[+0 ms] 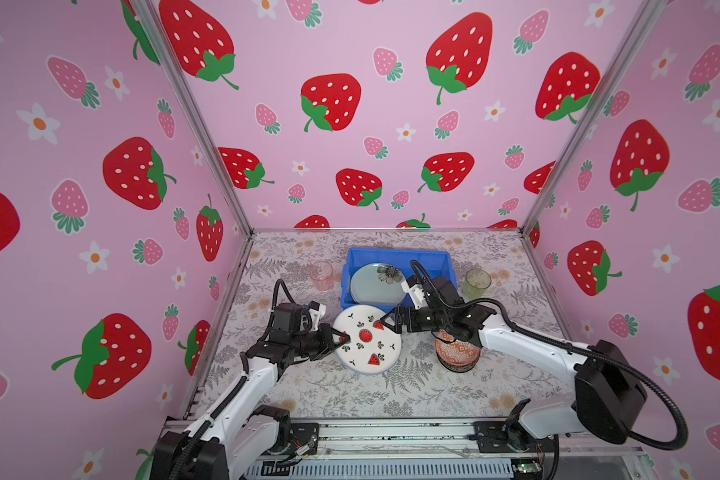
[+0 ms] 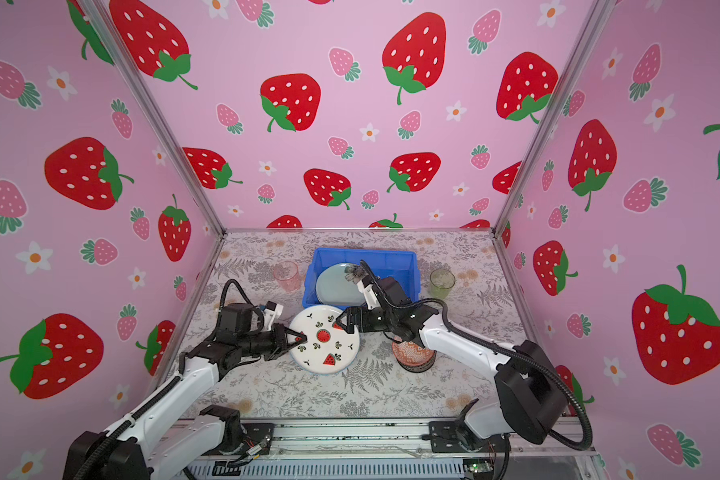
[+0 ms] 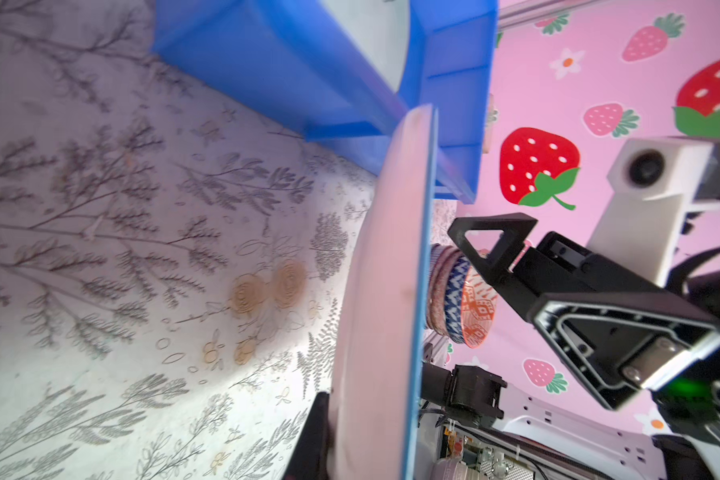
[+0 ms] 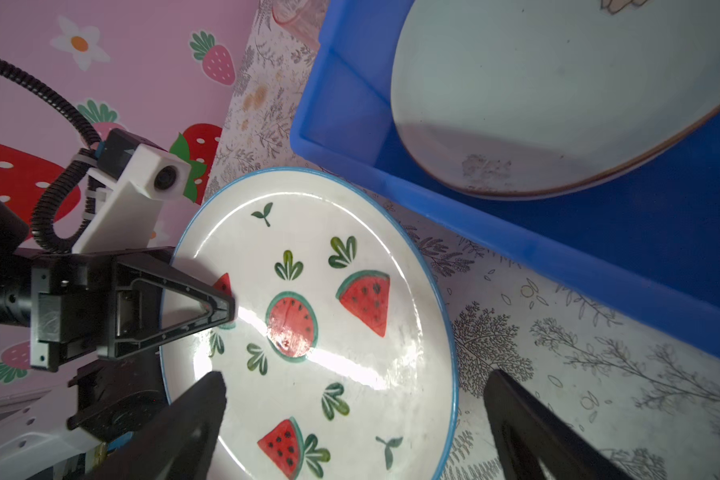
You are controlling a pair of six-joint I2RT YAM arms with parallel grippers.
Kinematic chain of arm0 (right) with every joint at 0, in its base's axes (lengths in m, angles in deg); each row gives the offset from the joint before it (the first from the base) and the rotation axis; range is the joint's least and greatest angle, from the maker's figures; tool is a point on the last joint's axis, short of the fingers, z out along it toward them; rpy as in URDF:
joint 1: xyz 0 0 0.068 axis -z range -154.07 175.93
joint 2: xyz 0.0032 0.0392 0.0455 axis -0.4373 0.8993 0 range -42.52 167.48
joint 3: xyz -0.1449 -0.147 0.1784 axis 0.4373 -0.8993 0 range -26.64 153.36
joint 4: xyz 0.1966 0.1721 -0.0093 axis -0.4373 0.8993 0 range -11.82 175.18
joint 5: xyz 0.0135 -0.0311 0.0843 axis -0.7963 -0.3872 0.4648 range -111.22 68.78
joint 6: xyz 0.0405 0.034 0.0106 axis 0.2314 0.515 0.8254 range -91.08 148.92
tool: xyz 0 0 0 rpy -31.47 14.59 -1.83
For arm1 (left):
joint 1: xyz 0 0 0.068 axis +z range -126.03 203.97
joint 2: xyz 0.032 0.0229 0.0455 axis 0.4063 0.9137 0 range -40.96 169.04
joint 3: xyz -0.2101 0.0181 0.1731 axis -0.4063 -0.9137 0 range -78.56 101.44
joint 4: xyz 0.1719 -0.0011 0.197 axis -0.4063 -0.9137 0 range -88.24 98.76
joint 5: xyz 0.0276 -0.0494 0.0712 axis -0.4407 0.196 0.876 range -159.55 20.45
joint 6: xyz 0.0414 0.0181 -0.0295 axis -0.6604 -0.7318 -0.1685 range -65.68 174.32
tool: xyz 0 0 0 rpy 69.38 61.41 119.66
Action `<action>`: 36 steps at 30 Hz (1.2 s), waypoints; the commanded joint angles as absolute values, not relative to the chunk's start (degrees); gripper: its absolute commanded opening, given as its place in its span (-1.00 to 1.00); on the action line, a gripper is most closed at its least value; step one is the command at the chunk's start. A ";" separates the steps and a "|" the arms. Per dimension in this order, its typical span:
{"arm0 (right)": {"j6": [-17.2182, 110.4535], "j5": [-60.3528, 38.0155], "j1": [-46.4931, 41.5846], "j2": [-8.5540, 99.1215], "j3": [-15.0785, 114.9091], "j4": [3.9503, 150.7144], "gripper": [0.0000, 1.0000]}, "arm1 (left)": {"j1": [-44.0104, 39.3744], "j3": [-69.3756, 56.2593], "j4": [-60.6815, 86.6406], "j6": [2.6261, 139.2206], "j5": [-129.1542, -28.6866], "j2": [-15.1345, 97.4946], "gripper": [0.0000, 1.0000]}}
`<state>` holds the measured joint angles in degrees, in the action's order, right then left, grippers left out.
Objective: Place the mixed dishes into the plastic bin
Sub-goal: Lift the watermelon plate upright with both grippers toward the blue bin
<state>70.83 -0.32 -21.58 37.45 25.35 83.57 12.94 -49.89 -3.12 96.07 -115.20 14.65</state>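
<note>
The watermelon plate [image 1: 366, 340] sits just outside the blue plastic bin [image 1: 398, 252], close beside its near wall and not yet inside, so this dish is mid-transfer in my judgement. The left gripper [image 1: 344, 337] is clamped tight on the plate's left rim, one finger over the painted face and one beneath, as the right wrist view shows. The right gripper [image 1: 385, 324] has its jaws spread as wide as they go at the opposite rim and holds nothing; the plate's edge lies between its fingers. Inside the bin a mint-green flower plate [image 1: 375, 284] already lies flat. A second rim showing beneath it may be another plate, though too little of it shows to be sure. Out on the floral tablecloth [image 1: 308, 386] the rest waits. A pink tumbler [image 1: 321, 275] stands upright just left of the bin and a green tumbler [image 1: 477, 283] just right of it. A stack of patterned bowls [image 1: 458, 353], orange-red on top, stands under the right arm. By this count one or two plates are done, with one plate in hand and the tumblers and bowls untouched
</note>
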 commanded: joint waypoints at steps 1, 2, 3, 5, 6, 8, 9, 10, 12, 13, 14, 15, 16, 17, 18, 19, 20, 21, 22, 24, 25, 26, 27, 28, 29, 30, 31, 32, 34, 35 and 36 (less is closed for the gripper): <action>71.76 -1.27 -21.00 34.84 24.47 84.89 0.99 | 12.55 -43.46 -0.69 92.23 -122.53 12.40 -1.00; 71.85 -0.93 -20.63 34.44 24.27 84.88 0.99 | 12.57 -42.58 -0.74 91.51 -122.86 12.59 -1.00; 71.98 -0.13 -20.25 34.00 23.97 84.61 0.99 | 12.50 -41.67 -0.82 90.80 -123.22 13.01 -1.00; 72.70 1.88 -19.36 33.10 23.03 83.15 0.99 | 12.47 -39.96 -1.04 89.76 -124.09 14.29 -1.00; 73.05 2.79 -18.88 32.44 22.49 82.32 0.99 | 12.40 -39.09 -1.01 89.33 -124.45 15.30 -1.00; 73.67 3.82 -17.89 30.94 21.49 81.10 0.99 | 12.37 -37.66 -0.34 88.91 -125.28 17.15 -1.00; 73.83 4.35 -17.31 30.21 21.04 80.84 0.99 | 12.24 -36.93 0.43 88.95 -125.82 18.26 -1.00; 74.04 4.84 -16.73 29.45 20.62 80.82 0.99 | 12.10 -36.29 1.22 89.01 -126.24 19.15 -1.00; 74.42 5.91 -15.27 27.78 19.37 80.63 0.99 | 11.61 -34.91 3.27 89.37 -127.22 21.01 -1.00; 74.43 6.90 -14.61 26.81 18.60 79.99 0.99 | 11.22 -34.28 3.88 89.42 -127.37 21.89 -1.00; 74.87 8.19 -13.96 25.86 17.69 78.86 1.00 | 10.80 -33.36 4.24 89.19 -127.56 22.97 -1.00; 75.36 9.45 -13.29 24.88 16.67 77.58 0.98 | 10.26 -32.37 4.36 88.89 -127.56 24.02 -1.00; 75.83 10.46 -12.75 24.12 15.87 76.51 0.97 | 9.73 -31.53 4.53 88.61 -127.62 24.87 -1.00; 76.33 11.50 -12.12 23.41 15.04 75.24 0.94 | 9.16 -30.66 4.84 88.44 -127.72 26.06 -1.00; 76.75 12.19 -11.52 22.65 14.35 74.43 0.92 | 8.55 -29.79 5.31 88.42 -128.05 27.00 -1.00; 76.90 12.55 -11.07 22.20 13.87 74.21 0.91 | 8.03 -29.05 5.81 88.47 -128.39 28.02 -1.00; 76.91 12.77 -10.60 21.79 13.52 74.15 0.90 | 7.32 -28.10 6.16 88.42 -128.62 29.21 -1.00; 76.95 13.19 -10.15 21.51 13.15 74.13 0.88 | 6.57 -27.13 6.33 88.27 -128.86 30.32 -1.00; 76.99 13.45 -9.74 21.25 12.78 74.06 0.87 | 5.93 -26.28 6.39 88.25 -128.92 31.24 -1.00; 77.15 13.57 -8.94 20.69 12.12 74.10 0.85 | 4.53 -24.36 6.59 88.03 -129.05 33.17 -1.00; 77.14 13.86 -8.59 20.51 11.90 73.93 0.84 | 3.98 -23.65 6.64 87.82 -129.05 33.86 -1.00; 77.24 14.17 -8.15 20.28 11.64 73.81 0.84 | 3.32 -22.81 6.63 87.53 -129.06 34.60 -1.00; 77.18 14.37 -7.70 19.94 11.51 73.78 0.83 | 2.83 -22.06 6.60 87.38 -129.05 35.32 -1.00; 77.28 14.66 -7.37 19.67 11.36 73.54 0.82 | 2.50 -21.54 6.60 87.29 -129.10 35.88 -1.00; 77.43 14.96 -6.98 19.32 11.27 73.31 0.80 | 2.10 -20.98 6.65 87.27 -129.12 36.55 -1.00; 77.49 15.28 -6.49 19.08 11.31 73.11 0.78 | 1.83 -20.54 6.87 87.27 -129.14 37.17 -1.00; 77.67 15.54 -6.09 18.79 11.26 72.95 0.76 | 1.73 -20.20 6.96 87.38 -129.14 37.58 -1.00; 77.76 15.88 -5.62 18.55 11.18 72.85 0.74 | 1.51 -19.95 7.37 87.59 -129.20 38.07 -1.00; 77.89 16.91 -4.74 18.25 11.08 72.33 0.69 | 1.19 -19.59 8.02 87.93 -129.38 38.78 -1.00; 78.19 17.52 -4.30 18.14 10.87 71.69 0.66 | 1.05 -19.34 8.26 87.98 -129.40 39.07 -1.00; 78.80 18.15 -3.91 18.04 10.60 70.78 0.63 | 0.90 -19.11 8.40 88.07 -129.38 39.27 -1.00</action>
